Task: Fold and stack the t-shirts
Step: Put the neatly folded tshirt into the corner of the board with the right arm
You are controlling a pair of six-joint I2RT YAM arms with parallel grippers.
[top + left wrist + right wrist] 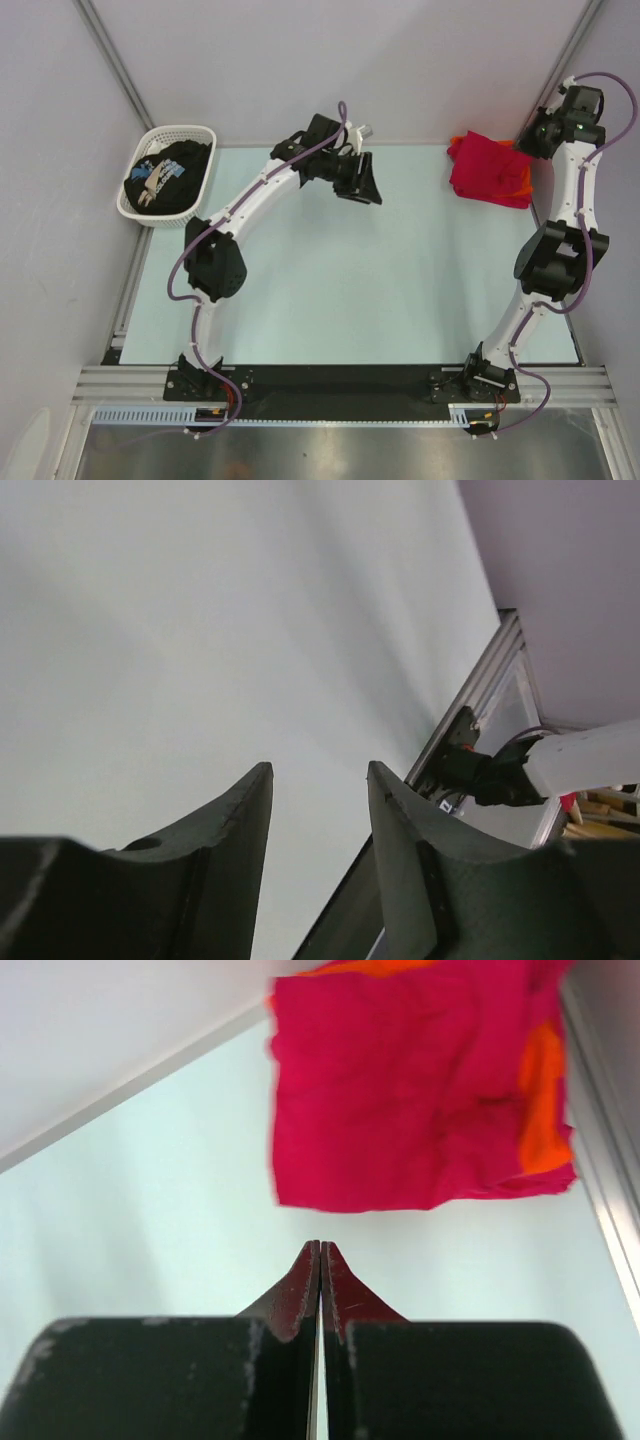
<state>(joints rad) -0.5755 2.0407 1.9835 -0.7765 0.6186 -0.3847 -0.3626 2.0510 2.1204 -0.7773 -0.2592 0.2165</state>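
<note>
At upper right the crimson tee [488, 172] lay folded on the orange tee [545, 1090], with the right gripper [320, 1246] shut near it. The left gripper [362, 187] hung parted and empty; next it likely needed the black tee [172, 172] in the upper-left basket [200, 131].

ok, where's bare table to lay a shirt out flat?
Free: the wide middle of the table, between the left arm and right arm. Also the far strip between the left gripper and the red shirt. Crowded: far-left corner, basket with the black shirt; far-right corner, red shirt over the orange shirt, right gripper beside it.
</note>
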